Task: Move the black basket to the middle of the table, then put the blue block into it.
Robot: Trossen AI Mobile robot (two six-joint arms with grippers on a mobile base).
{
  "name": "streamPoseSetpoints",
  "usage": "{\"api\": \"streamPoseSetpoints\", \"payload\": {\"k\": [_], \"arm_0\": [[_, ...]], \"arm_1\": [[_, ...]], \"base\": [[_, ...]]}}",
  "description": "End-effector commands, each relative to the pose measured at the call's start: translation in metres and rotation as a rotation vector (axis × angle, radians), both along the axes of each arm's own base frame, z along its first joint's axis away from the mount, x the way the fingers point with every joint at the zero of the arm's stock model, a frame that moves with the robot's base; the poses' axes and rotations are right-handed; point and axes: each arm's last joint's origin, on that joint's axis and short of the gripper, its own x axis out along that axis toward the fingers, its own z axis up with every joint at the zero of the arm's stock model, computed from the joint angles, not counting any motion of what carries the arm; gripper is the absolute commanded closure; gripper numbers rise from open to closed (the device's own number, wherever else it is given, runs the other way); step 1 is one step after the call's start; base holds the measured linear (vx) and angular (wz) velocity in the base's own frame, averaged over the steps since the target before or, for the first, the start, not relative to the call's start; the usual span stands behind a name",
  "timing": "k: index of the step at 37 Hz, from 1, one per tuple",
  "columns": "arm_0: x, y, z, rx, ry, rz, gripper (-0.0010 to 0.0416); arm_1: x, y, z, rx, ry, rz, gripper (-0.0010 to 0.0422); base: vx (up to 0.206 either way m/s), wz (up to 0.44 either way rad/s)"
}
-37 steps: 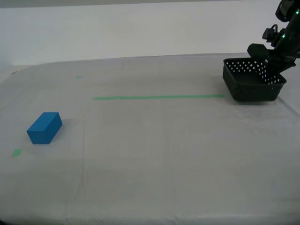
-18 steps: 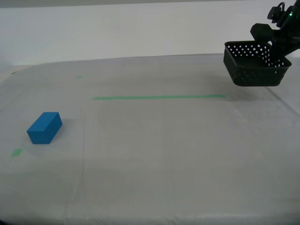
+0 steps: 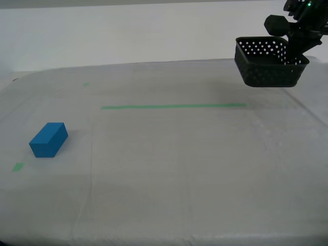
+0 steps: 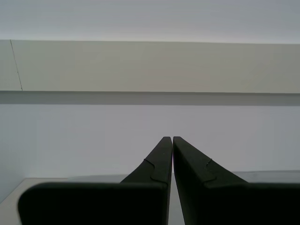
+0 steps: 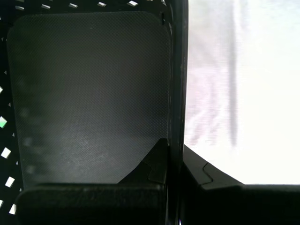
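So nearest the camera, the blue block (image 3: 48, 139) hasn't budged, sitting on the table (image 3: 169, 169) at the exterior view's near left. Farther back on the right, the black basket (image 3: 269, 67) has been lifted clear of the cloth over the last second and drifted slightly leftward. The first gripper (image 5: 172, 157) is clamped on its wall. The second gripper (image 4: 172, 139) has its fingers pressed together, holding nothing. Basket's probably heading for the middle, with the block's turn after.

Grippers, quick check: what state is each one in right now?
My first gripper: shut on the wall of the perforated square black plastic basket, held above the table.
My second gripper: shut, holding nothing.
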Motion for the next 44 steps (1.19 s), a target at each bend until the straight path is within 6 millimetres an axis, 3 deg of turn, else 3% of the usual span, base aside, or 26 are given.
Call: {"api": "streamPoseSetpoints", "payload": {"k": [1,44], "arm_0": [[-0.001,0.011,0.002,0.011,0.004,0.007,0.0406],[-0.037,0.172,0.005,0.084,-0.033,0.143,0.0406]], "arm_1": [[0.0,0.0,0.001,0.002,-0.006,-0.003,0.0412],[0.0,0.0,0.001,0.002,-0.006,-0.003,0.0412]], "base": [[0.0,0.0],[0.0,0.0]]}}
